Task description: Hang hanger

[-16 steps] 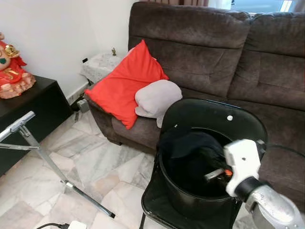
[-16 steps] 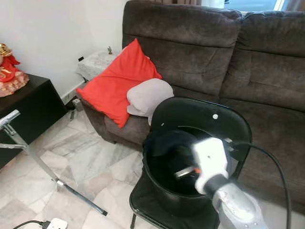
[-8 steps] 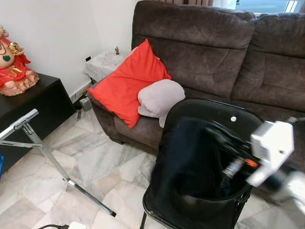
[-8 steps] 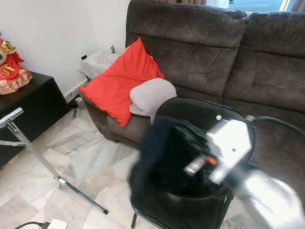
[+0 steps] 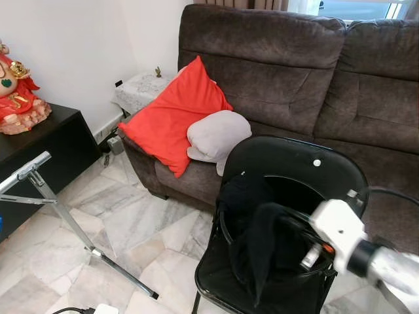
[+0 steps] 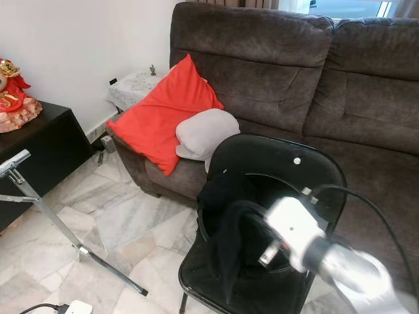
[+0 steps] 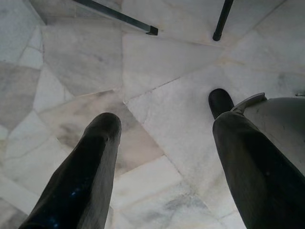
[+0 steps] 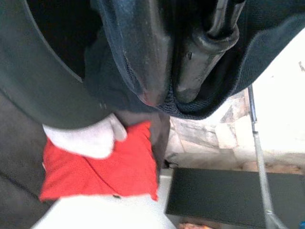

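A dark garment (image 5: 260, 243) on a black hanger (image 5: 288, 213) hangs at the front rim of a black bucket (image 5: 226, 229), which stands on a black chair (image 5: 281, 157). My right gripper (image 5: 294, 230) reaches in from the right behind its white wrist and is shut on the clothed hanger. The right wrist view has its black fingers (image 8: 202, 52) pressed into the dark cloth (image 8: 128, 52). My left gripper (image 7: 162, 138) hangs open over the marble floor (image 7: 162, 81), nothing between its fingers.
A brown sofa (image 5: 294, 72) with a red cushion (image 5: 173, 114) and a grey cushion (image 5: 216, 134) stands behind the chair. A metal rack leg (image 5: 62, 212) slants across the floor at left, beside a black cabinet (image 5: 46, 140) bearing a red figurine (image 5: 16, 91).
My right gripper rose out of the bucket with the dark garment, swung up and right, then came down; the garment now drapes over the bucket's front rim.
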Controlling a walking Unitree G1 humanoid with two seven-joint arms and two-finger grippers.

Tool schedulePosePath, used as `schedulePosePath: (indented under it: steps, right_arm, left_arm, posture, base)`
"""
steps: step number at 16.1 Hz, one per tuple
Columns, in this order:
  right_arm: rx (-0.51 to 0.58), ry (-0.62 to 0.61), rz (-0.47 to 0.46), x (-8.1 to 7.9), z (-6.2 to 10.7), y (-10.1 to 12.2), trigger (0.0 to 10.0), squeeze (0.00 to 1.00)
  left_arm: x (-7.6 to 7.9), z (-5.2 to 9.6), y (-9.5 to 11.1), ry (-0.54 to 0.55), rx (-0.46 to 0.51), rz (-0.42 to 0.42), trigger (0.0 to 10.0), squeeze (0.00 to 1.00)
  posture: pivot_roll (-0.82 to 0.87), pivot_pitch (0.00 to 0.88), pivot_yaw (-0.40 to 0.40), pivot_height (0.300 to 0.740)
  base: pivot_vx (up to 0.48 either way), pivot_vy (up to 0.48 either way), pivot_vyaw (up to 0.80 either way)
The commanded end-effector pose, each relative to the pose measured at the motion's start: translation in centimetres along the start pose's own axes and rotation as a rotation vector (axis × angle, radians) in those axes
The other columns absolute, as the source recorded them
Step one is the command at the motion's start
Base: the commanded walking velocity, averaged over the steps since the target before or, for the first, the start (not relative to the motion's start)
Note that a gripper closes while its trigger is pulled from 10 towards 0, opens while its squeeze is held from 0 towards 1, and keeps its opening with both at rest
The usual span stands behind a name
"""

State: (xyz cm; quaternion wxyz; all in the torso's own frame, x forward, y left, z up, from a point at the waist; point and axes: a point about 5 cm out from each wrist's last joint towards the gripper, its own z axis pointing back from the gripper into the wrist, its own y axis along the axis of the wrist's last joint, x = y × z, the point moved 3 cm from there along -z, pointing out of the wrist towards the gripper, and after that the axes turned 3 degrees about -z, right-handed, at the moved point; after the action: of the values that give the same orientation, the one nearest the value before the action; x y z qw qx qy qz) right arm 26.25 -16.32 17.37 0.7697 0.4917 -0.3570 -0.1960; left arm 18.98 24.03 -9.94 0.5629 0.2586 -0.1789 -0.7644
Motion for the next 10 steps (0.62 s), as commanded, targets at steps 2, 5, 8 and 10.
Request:
schedulePosePath:
  steps: [2, 5, 8, 10]
  right_arm:
    - [-0.009, 0.046, 0.029, -0.6, -1.1, -0.7, 0.0, 0.00]
    - [0.014, 0.075, 0.025, -0.8, -2.9, -1.0, 0.0, 0.00]
    - [0.052, 0.124, 0.010, -1.6, -4.5, -1.0, 0.0, 0.00]
    - [0.063, 0.125, 0.002, -1.7, -5.4, -1.1, 0.0, 0.00]
  left_arm:
    - [-0.4, 0.3, -1.0, 0.003, -0.044, -0.020, 10.0, 0.00]
    - [-0.3, 0.3, -1.2, -0.001, -0.048, -0.016, 10.0, 0.00]
    - [-0.2, 0.3, -1.2, -0.003, -0.049, -0.015, 10.0, 0.00]
    - [-0.2, 0.3, -1.3, -0.004, -0.051, -0.014, 10.0, 0.00]
  posture:
    - [-0.01, 0.067, 0.107, 0.740]
    - [0.00, 0.071, 0.109, 0.740]
    - [0.00, 0.073, 0.109, 0.740]
    - [0.01, 0.073, 0.109, 0.740]
  base:
    - [0.000, 0.000, 0.00]
    - [0.000, 0.000, 0.00]
    - [0.000, 0.000, 0.00]
    - [0.000, 0.000, 0.00]
